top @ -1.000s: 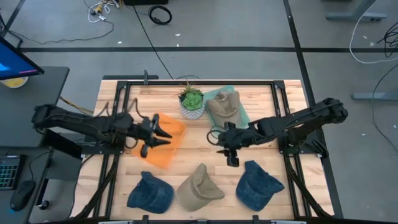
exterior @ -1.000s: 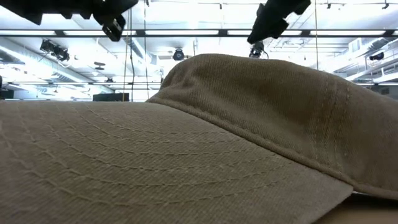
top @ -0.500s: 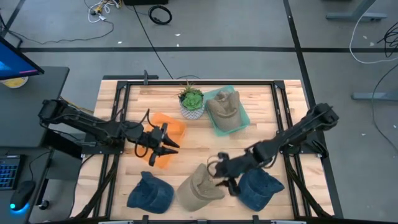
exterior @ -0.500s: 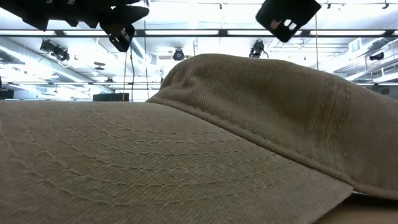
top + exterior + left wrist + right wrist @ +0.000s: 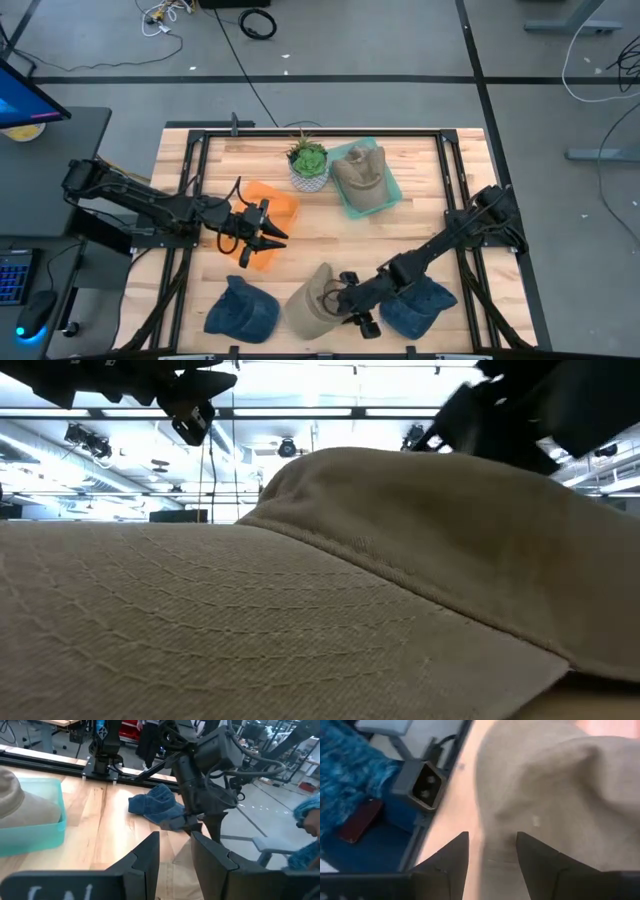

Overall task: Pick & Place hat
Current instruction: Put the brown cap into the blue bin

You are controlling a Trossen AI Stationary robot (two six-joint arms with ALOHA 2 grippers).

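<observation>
A tan hat (image 5: 310, 305) lies near the table's near edge between two blue hats, and it fills the low view (image 5: 300, 610). My right gripper (image 5: 340, 298) is open, low over the tan hat's crown (image 5: 545, 780), with one finger on either side of the cloth (image 5: 490, 852). In the low view it shows behind the crown (image 5: 520, 410). My left gripper (image 5: 272, 227) hovers open above an orange tray (image 5: 262, 250), apart from every hat (image 5: 175, 852). My right gripper comes at the tan hat's crown from above, slanting in from the table's right, with its fingers (image 5: 535, 862) spread over the cloth. Whether they touch the cloth I cannot tell.
One blue hat (image 5: 240, 312) lies left of the tan one and another (image 5: 420, 305) lies right of it, under my right arm. A second tan hat (image 5: 360, 172) sits in a teal tray by a potted plant (image 5: 308, 165). A small camera (image 5: 422, 785) stands at the near edge.
My right gripper has swung from the table's middle toward the near edge and come down to the tan hat between the blue ones. My left gripper shifted a little toward the near edge over the orange tray, then kept still.
</observation>
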